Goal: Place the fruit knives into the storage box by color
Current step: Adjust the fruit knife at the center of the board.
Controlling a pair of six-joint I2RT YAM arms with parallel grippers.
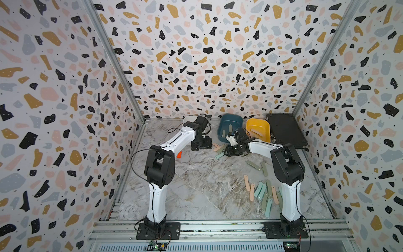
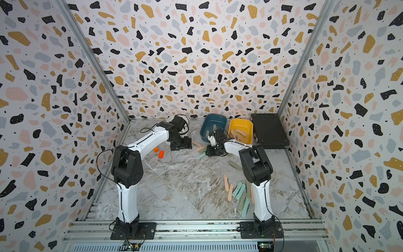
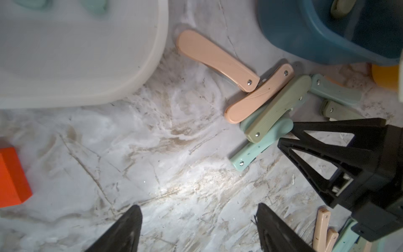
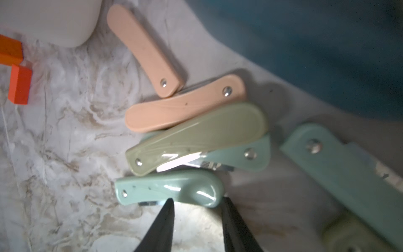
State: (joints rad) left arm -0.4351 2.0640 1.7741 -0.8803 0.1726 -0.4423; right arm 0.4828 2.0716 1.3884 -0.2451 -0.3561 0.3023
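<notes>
My left arm (image 1: 156, 196) and right arm (image 1: 291, 200): white shells, black joints, black base plates (image 1: 158, 234), thin black cables (image 1: 131, 161). Fingers (image 3: 122, 235) black, tapered, with triangular cut-outs.

The bench (image 3: 174, 174) is a smooth, marble-patterned surface with a dull sheen. The fruit knives (image 1: 260, 190) have smooth plastic handles with small bright metal rivets: the mint knife (image 4: 170, 189) is glossy with sharp highlights, the sage knife (image 4: 196, 135) satin, the peach knife (image 4: 144, 48) matt. The white tub (image 3: 152, 65) is milky matt plastic, the teal tub (image 3: 305, 32) smooth plastic. The black fingers (image 4: 161, 229) look matt
</notes>
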